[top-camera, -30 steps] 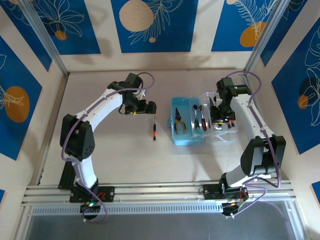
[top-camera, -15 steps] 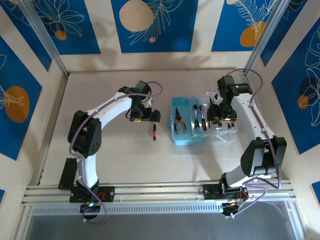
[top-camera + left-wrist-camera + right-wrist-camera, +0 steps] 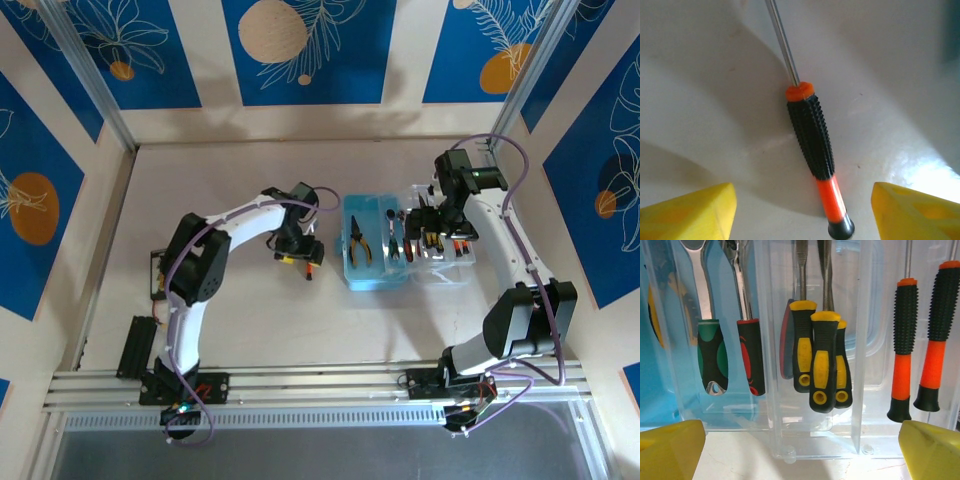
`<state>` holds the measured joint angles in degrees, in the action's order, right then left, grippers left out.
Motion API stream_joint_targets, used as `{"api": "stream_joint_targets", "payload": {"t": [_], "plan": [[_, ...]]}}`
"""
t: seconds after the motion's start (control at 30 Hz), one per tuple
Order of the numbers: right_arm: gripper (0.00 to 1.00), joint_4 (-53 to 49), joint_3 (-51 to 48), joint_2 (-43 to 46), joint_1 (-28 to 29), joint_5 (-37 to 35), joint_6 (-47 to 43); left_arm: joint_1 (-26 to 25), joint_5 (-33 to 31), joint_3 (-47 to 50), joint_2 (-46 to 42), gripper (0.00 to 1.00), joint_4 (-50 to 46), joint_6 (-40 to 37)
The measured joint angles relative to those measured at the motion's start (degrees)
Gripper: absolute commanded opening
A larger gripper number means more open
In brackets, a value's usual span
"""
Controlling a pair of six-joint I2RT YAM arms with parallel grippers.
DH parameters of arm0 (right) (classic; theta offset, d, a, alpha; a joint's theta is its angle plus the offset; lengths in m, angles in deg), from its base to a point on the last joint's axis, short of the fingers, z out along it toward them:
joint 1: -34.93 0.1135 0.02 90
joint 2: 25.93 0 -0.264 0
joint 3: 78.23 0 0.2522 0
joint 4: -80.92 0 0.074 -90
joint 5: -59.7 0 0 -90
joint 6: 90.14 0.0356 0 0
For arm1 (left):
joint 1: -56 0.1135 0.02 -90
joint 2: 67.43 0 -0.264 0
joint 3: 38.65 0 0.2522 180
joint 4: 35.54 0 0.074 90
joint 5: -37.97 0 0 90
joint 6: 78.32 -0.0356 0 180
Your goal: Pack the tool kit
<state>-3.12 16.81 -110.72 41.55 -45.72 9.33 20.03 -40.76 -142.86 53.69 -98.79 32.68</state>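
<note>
tool kit [image 3: 375,272]: a translucent light-blue case lay open on the table [image 3: 250,320], right of the table's middle, with its blue half on the left and its clear lid [image 3: 440,272] folded out flat on the right.
left arm [image 3: 240,215]: reached across the table and ended just left of the tool kit.
left gripper [image 3: 802,212]: pointed down at the table just left of the tool kit. Its yellow fingertips [image 3: 690,212] were spread wide, one on each side of the loose screwdriver, touching neither it nor anything else. It held nothing.
loose screwdriver [image 3: 812,137]: lay flat on the table just left of the tool kit, apart from it. It had a black ribbed grip, an orange collar, an orange band and a black end cap, and its bare steel shaft ran away from the fingertips.
pliers [image 3: 358,243]: lay inside the blue half of the tool kit, orange-yellow handles toward its near edge.
other tools, in the right wrist view: a green-handled tool [image 3: 711,357] and a red-and-black handle [image 3: 751,355] lay in the blue half, and three yellow-and-black screwdrivers [image 3: 820,365] and two orange-and-black screwdrivers [image 3: 902,355] sat side by side in the clear lid's slots, handles toward the camera.
right gripper [image 3: 800,450]: hung at the clear lid side of the tool kit, yellow fingertips far apart, gripping nothing.
right arm [image 3: 505,235]: ran up the right side of the tool kit and bent over the lid.
</note>
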Motion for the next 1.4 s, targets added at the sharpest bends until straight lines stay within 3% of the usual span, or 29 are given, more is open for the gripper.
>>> {"api": "stream_joint_targets", "payload": {"t": [0.27, 0.5, 0.73, 0.87, 1.17, 1.4], "plan": [[0.99, 0.2, 0.0, 0.3, 0.6, 0.4, 0.0, -0.1, -3.4, -0.9, 0.8, 0.4, -1.2, 1.6], [0.99, 0.4, 0.0, 1.3, 1.5, 0.9, 0.1, 0.3, -6.1, -0.4, 0.5, 0.0, -1.9, 1.6], [0.99, 0.9, -0.1, 2.6, 2.3, 2.4, 0.2, 1.2, -3.9, 3.4, -2.2, 0.0, 2.1, 1.6], [0.99, 1.8, -0.1, 3.0, 2.6, 3.5, 0.2, 1.9, 1.1, 4.3, -3.0, 0.0, 3.7, 1.9], [0.99, 4.8, -0.1, 5.3, 4.4, 9.1, 1.3, 3.7, 18.7, 4.3, -11.9, 0.0, 13.5, 7.3], [0.99, 11.0, -0.4, 7.5, 6.6, 18.7, 2.3, 3.9, 31.0, 4.2, -15.1, 0.0, 26.8, 16.1]]}}
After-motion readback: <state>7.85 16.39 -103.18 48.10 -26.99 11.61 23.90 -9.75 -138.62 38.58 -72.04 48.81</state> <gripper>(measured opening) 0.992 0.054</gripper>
